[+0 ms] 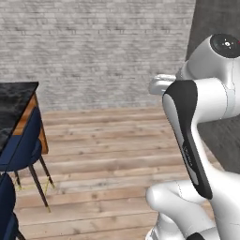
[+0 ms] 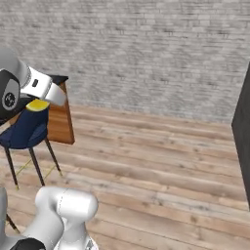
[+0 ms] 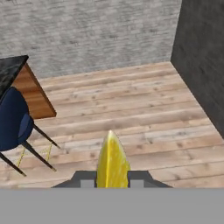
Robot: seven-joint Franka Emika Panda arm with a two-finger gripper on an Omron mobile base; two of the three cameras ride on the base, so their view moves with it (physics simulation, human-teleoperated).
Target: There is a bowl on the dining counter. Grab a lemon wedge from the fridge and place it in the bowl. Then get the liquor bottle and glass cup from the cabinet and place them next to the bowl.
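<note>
gripper [image 3: 112, 183] pinches the lemon wedge [image 3: 112, 162] upright between its tips, carried high for transit | blue chair [image 3: 13, 124] tucked beside the dining counter [image 3: 11, 72], the likely drop-off side | bowl probably further along that top | brick wall [image 3: 96, 30] behind

The floor [image 3: 131, 100] is matt wooden planking with visible grain. The far wall [image 1: 93, 47] is rough pale-grey brick. The dining counter [image 1: 14, 105] at the left has a glossy black marble top with white veins over warm-brown wood sides. The chair [image 3: 13, 124] looks upholstered in matt navy cloth on thin dark legs. The lemon wedge [image 3: 112, 162] shows a pitted yellow rind.
</note>
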